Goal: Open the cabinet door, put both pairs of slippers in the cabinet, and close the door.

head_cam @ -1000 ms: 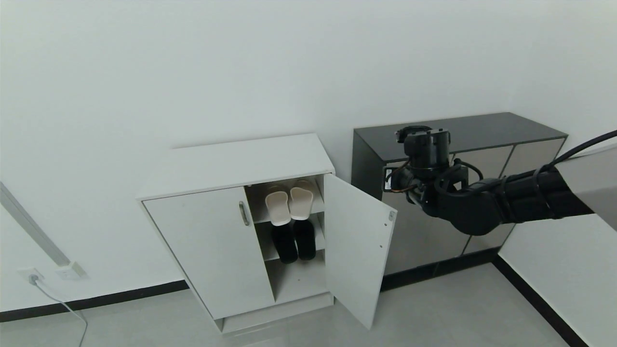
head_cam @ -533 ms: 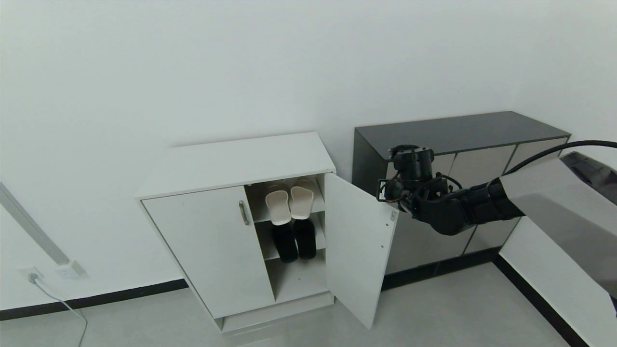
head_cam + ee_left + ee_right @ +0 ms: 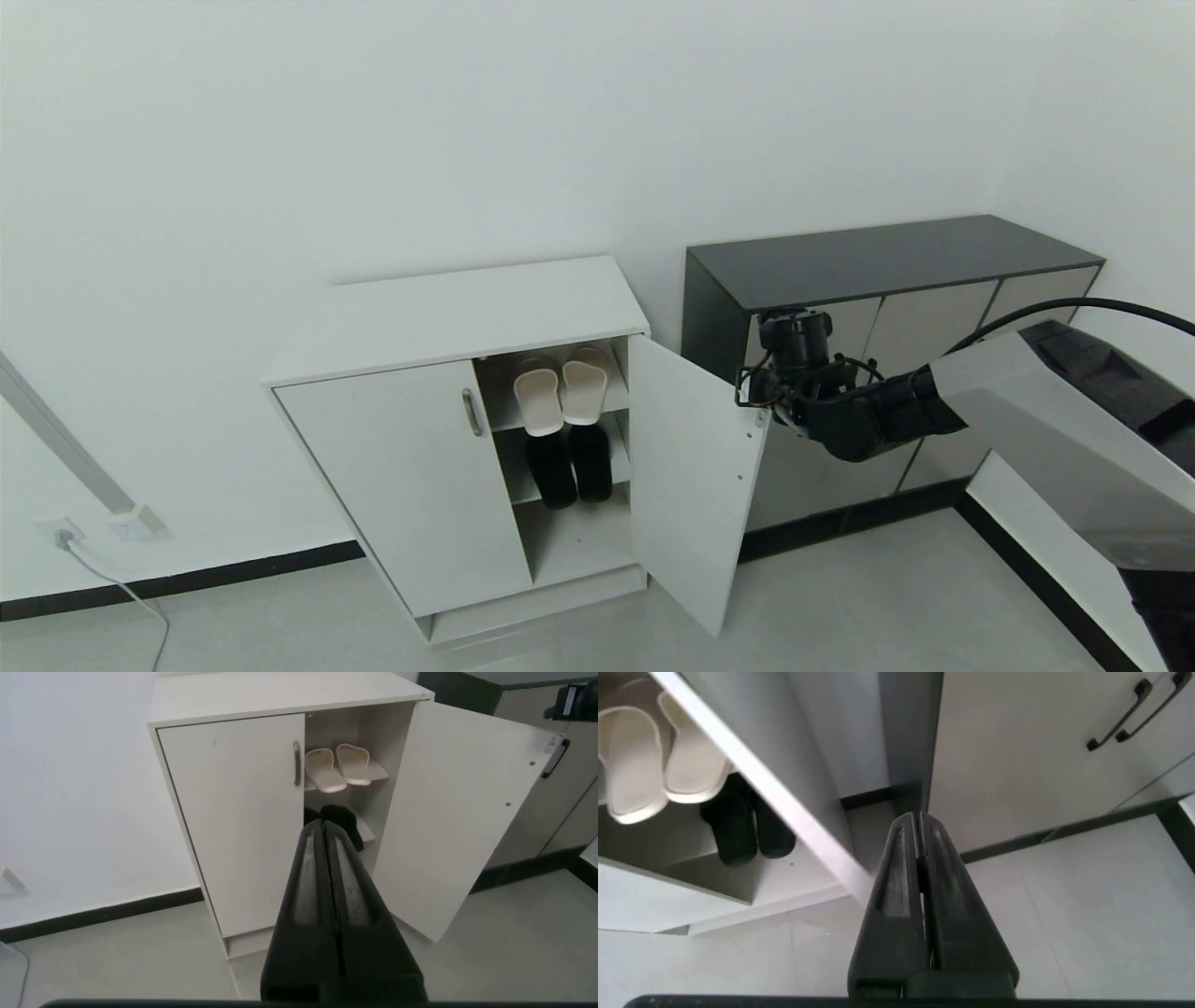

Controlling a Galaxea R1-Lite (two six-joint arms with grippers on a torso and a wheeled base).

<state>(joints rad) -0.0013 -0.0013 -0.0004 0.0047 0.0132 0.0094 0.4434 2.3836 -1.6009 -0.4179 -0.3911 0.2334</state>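
Note:
The white cabinet (image 3: 448, 317) stands against the wall with its left door shut and its right door (image 3: 691, 476) swung wide open. A cream pair of slippers (image 3: 560, 397) lies on the top shelf, and a black pair (image 3: 571, 471) on the shelf below. My right gripper (image 3: 758, 403) is shut and empty, at the outer side of the open door near its top free corner. In the right wrist view the right gripper (image 3: 920, 821) hangs just beside the door's top edge (image 3: 785, 812). My left gripper (image 3: 322, 826) is shut and empty, held back from the cabinet front, facing the slippers (image 3: 341, 765).
A dark-topped sideboard (image 3: 887, 252) stands right of the cabinet, close behind the open door. A wall socket with a cable (image 3: 61, 537) sits low on the left. Bare grey floor (image 3: 840, 607) lies in front.
My right arm has come down and to the left, from in front of the sideboard's top to the door's upper free corner. The door and slippers have stayed put.

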